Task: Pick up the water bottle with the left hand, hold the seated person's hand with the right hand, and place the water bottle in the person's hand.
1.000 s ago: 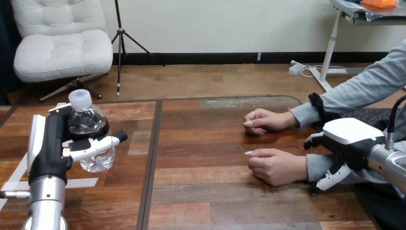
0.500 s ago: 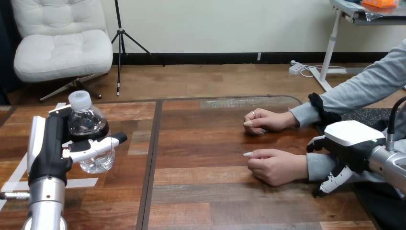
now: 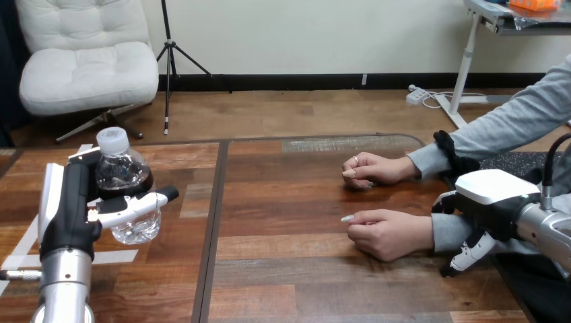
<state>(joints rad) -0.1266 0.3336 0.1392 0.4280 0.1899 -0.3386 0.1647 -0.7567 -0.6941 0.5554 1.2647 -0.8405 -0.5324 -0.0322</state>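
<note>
Left fingers [image 3: 138, 204] round water bottle [image 3: 121, 168], wooden table [image 3: 303, 269]

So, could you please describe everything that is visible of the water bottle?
The water bottle is of clear plastic, with a white cap and a dark band below its shoulder. It stands upright over the wooden table's left part. The left robot hand is curled round its middle, thumb across the front. Whether its base touches the table I cannot tell.

clear water bottle [image 3: 138, 225], white cap, upright, held in left robot hand — person's nearer hand [image 3: 384, 233] curled, right side
</note>
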